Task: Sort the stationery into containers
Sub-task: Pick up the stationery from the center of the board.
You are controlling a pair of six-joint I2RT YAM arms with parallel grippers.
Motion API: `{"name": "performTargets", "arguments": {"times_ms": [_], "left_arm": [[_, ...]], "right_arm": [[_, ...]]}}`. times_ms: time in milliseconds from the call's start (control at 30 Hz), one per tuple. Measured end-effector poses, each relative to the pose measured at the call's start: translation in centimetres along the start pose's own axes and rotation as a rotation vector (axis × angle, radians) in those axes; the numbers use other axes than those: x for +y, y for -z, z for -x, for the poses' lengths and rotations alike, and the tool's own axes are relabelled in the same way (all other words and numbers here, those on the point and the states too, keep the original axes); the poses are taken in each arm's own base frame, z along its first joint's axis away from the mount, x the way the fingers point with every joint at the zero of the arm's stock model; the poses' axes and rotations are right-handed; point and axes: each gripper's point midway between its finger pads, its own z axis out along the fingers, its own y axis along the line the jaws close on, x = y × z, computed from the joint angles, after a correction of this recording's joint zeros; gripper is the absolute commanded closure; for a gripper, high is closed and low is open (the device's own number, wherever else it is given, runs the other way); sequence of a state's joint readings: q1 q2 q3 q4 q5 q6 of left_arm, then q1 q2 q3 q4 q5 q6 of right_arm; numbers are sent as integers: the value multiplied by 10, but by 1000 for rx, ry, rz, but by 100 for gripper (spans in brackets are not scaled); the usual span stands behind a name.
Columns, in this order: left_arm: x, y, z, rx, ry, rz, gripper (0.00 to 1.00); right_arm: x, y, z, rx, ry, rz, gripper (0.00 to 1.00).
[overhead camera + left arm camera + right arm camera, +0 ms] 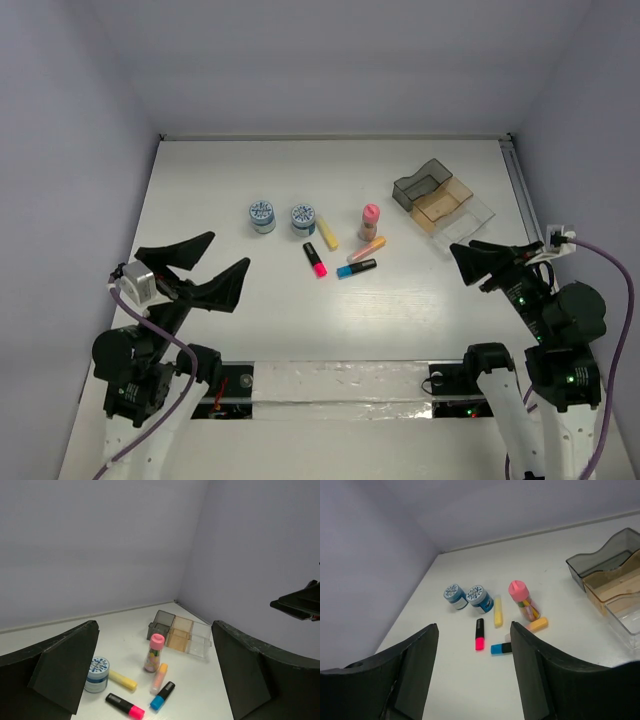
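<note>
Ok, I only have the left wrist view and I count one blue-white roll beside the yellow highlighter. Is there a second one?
Observer: Yes, a second roll stands left of the first roll, with a gap between them.
Operator: I only catch the tip of the right hand. Is it carrying anything?
Observer: No, the right hand is open with nothing between its fingers.
Operator: Where does my left hand sit against the pens?
Observer: The left hand, open and empty, is left of the pink-black highlighter, well apart from it.
</note>
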State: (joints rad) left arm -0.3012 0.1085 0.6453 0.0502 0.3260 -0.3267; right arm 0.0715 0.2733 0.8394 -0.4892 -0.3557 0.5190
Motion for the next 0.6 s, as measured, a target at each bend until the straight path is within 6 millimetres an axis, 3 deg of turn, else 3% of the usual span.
{"name": "performTargets", "arguments": {"times_ms": [33,67,167,367,567,600], "left_arm": [[-1,0,0,6,0,-6,1],[-2,1,-1,11,0,-8,1],[0,2,-6,30,8,5,1],[5,6,-19,84,33,30,1],[11,6,-33,137,62,59,3],[12,6,-35,140,66,64,46]], "right_arm": [[0,0,0,2,2,-1,43],[-1,0,-1,4,4,-3,61],[-2,-1,-2,11,13,-6,91],[-8,-10,-9,54,-7,-16,99],[-11,-18,-14,86,-17,-11,100],[-11,-21,-17,97,-19,-6,100]]}}
